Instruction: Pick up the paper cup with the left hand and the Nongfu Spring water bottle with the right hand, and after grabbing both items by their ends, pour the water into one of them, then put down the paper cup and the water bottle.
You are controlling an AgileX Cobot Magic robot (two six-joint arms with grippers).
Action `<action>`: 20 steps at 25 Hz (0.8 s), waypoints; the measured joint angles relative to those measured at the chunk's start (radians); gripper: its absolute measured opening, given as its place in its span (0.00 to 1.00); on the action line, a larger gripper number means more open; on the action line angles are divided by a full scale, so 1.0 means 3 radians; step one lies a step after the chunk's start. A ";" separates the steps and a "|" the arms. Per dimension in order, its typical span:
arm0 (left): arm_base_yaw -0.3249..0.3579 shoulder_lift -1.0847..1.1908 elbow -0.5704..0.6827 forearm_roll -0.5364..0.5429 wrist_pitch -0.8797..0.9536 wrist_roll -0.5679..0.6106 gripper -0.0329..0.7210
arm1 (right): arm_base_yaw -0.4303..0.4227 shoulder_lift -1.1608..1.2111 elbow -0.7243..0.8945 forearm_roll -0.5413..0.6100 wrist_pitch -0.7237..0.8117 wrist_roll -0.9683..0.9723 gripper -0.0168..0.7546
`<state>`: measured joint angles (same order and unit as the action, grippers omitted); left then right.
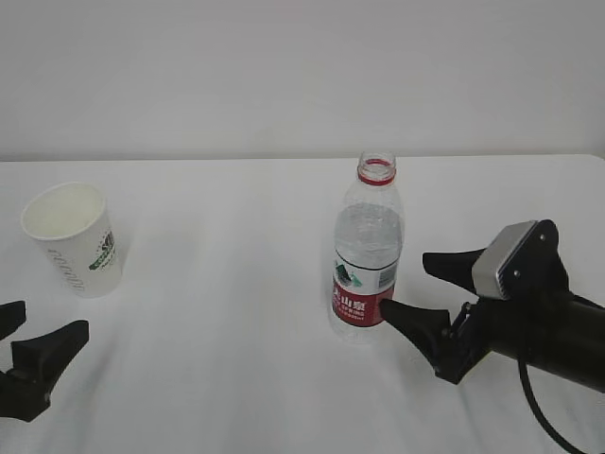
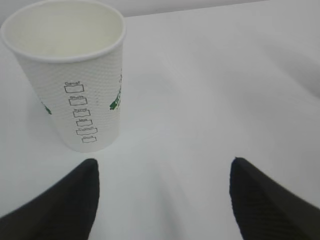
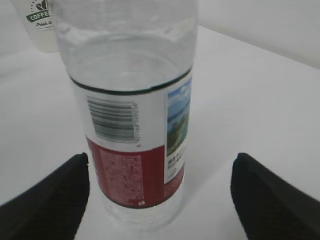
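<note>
The paper cup (image 1: 74,239), white, tapered and smooth, stands far left on your table (image 1: 236,284); the ribbed clear Nongfu Spring water bottle (image 1: 367,251) stands upright, centre-right. Nothing is lifted or poured yet. Your left gripper (image 1: 28,350) and right gripper (image 1: 416,284) gape wide, both empty.

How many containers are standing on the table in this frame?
2: the paper cup at the far left, and the Nongfu Spring water bottle right of centre, beside the right gripper. Nothing else visible.
</note>
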<state>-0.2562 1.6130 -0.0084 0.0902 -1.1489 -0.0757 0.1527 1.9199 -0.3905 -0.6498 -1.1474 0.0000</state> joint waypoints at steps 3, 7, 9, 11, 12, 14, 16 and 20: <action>0.0000 0.0000 0.0000 0.0000 0.0000 0.0000 0.83 | 0.0000 0.0060 -0.0066 -0.0069 -0.0002 0.0043 0.89; 0.0000 0.0000 0.0000 0.0000 0.0000 0.0000 0.83 | 0.0000 0.0190 -0.0200 -0.0167 -0.0002 0.0120 0.89; 0.0000 0.0000 0.0000 0.0000 0.0000 0.0000 0.83 | 0.0000 0.0255 -0.0269 -0.0190 -0.0002 0.0135 0.89; 0.0000 0.0000 0.0000 0.0000 0.0000 0.0000 0.83 | 0.0000 0.0301 -0.0325 -0.0249 -0.0002 0.0155 0.89; 0.0000 0.0000 0.0000 0.0000 0.0000 0.0000 0.83 | 0.0000 0.0324 -0.0360 -0.0291 -0.0002 0.0162 0.89; 0.0000 0.0000 0.0000 -0.0006 0.0000 0.0000 0.83 | 0.0000 0.0360 -0.0416 -0.0345 -0.0002 0.0193 0.89; 0.0000 0.0000 0.0000 -0.0006 0.0000 0.0000 0.83 | 0.0000 0.0400 -0.0484 -0.0407 -0.0002 0.0216 0.89; 0.0000 0.0000 0.0000 -0.0006 0.0000 0.0000 0.83 | 0.0015 0.0481 -0.0618 -0.0504 -0.0002 0.0321 0.88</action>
<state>-0.2562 1.6130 -0.0084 0.0885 -1.1489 -0.0757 0.1572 2.0642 -0.5758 -0.8009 -1.1481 0.0962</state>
